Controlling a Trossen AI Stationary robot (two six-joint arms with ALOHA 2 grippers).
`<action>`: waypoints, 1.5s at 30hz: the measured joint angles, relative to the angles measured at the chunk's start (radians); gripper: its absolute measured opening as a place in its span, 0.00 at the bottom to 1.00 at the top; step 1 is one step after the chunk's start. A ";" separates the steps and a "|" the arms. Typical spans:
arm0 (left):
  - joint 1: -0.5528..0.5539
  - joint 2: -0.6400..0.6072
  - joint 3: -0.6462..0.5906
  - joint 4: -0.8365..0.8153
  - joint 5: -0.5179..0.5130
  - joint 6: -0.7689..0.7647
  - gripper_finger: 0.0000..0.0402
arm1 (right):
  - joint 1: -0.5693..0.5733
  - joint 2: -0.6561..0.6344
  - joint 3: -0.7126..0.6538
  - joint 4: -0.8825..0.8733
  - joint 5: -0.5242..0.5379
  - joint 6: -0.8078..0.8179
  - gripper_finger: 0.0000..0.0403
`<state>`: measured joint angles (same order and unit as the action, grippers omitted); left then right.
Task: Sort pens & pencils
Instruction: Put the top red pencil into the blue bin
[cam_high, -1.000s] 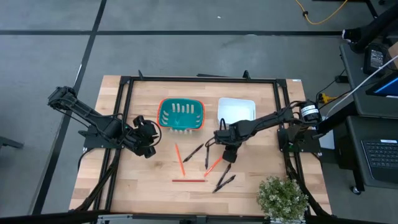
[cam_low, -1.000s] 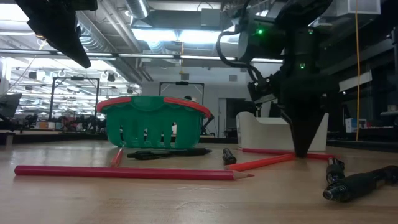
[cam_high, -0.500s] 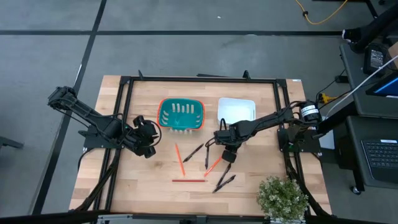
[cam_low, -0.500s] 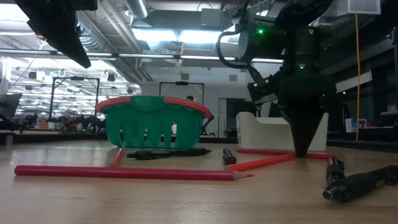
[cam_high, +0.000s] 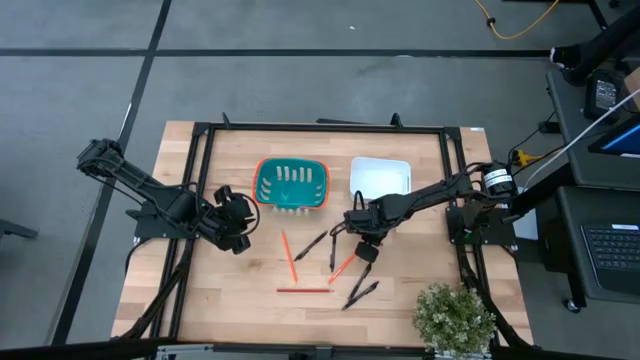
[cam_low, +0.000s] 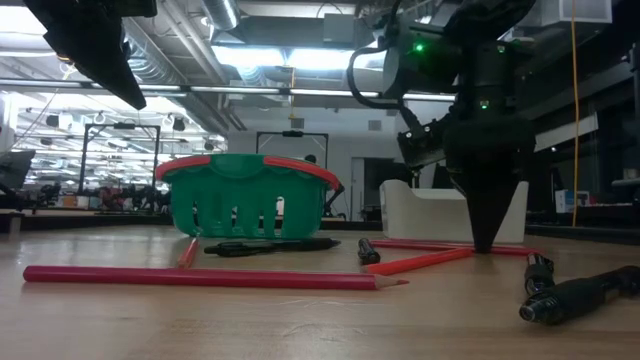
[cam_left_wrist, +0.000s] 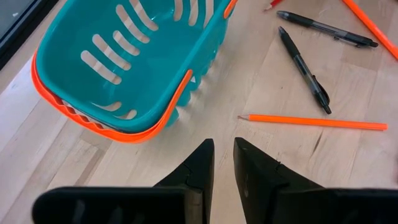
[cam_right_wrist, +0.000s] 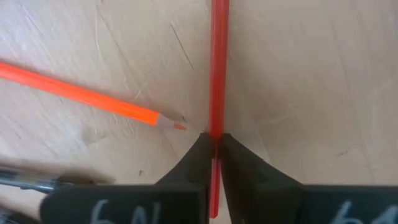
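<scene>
Little has shifted over the last second: the right gripper (cam_high: 365, 252) stays planted at the same spot near the middle of the desk (cam_high: 200, 300), pointing straight down, and only its jaws have drawn in. In the right wrist view they now pinch a pencil (cam_right_wrist: 217, 74) between the fingertips (cam_right_wrist: 202, 152), with the shaft running straight through the narrow gap. A second pencil (cam_right_wrist: 87, 96) lies just beside, its sharpened tip nearly touching the held one.

From above, the pencils (cam_high: 343, 265) and the pens (cam_high: 311, 244) are scattered loose on the desk in front of the two containers. One pencil (cam_high: 288, 257) lies at a slant in front of the teal basket (cam_high: 291, 184), another lies (cam_high: 303, 290) parallel to the desk's near edge, closer to that edge. Two pens (cam_high: 361, 294) rest side by side toward the near right corner, by a small potted plant (cam_high: 452, 318). The white bin (cam_high: 380, 176) sits beside the basket, toward the far edge.

The left gripper (cam_high: 240, 222) hangs off the basket's left side, well apart from the scatter. Its jaws [left wrist view] stand narrow with a slim gap and hold nothing; ahead of them are the basket (cam_left_wrist: 124, 68), two pens (cam_left_wrist: 305, 62) and three pencils (cam_left_wrist: 311, 121).
</scene>
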<state>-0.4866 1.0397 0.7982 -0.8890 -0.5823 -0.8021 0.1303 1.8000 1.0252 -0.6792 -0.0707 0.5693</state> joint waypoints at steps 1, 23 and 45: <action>0.000 0.000 0.000 0.000 0.000 0.000 0.14 | 0.000 0.000 0.000 0.000 0.002 0.000 0.06; 0.000 0.000 0.000 -0.069 -0.011 -0.003 0.14 | 0.000 0.003 0.023 -0.034 0.053 -0.003 0.05; 0.000 0.000 0.000 -0.119 -0.012 -0.008 0.14 | 0.012 0.002 0.126 -0.115 0.057 -0.005 0.05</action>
<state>-0.4866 1.0401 0.7986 -1.0082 -0.5946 -0.8100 0.1421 1.8019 1.1514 -0.7944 -0.0141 0.5644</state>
